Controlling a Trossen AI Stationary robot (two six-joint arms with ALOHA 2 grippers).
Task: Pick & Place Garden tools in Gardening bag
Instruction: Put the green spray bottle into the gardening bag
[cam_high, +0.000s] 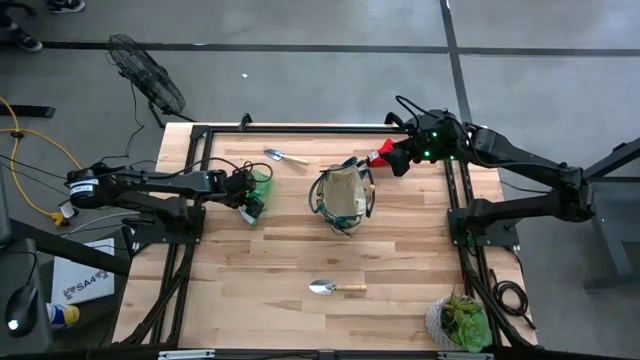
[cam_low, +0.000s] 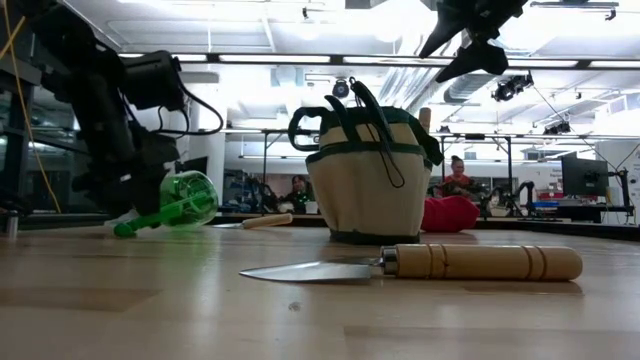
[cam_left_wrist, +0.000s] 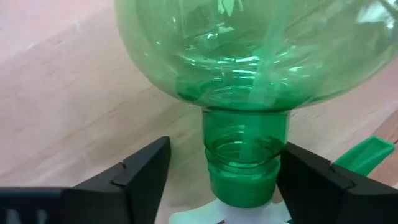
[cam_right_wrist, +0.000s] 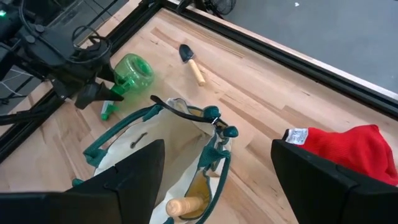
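Straddling the neck of a green spray bottle (cam_left_wrist: 245, 93), the left gripper (cam_left_wrist: 224, 180) sits low at the table's left side, its two dark fingers (cam_left_wrist: 140, 177) parted on either side of the threaded neck with gaps showing, so nothing is clamped. The clear green bottle lies on its side on the wooden table (cam_high: 280, 250), its green trigger piece (cam_low: 150, 220) resting on the boards. Near the middle of the table stands the khaki bag (cam_high: 343, 195) with dark green trim, upright and open at the top, with a wooden handle (cam_right_wrist: 180, 205) poking out of it. The right gripper (cam_right_wrist: 217, 180) hangs in the air above the bag's far right side with its fingers spread wide and nothing between them. A red cloth piece (cam_high: 381, 154) lies on the table close to that arm, to the right of the bag. One wooden-handled trowel (cam_high: 285, 156) lies beyond the bag toward the far edge; a second trowel (cam_high: 337, 288) lies well apart on the near side. A potted plant (cam_high: 460, 322) sits at the near right corner.
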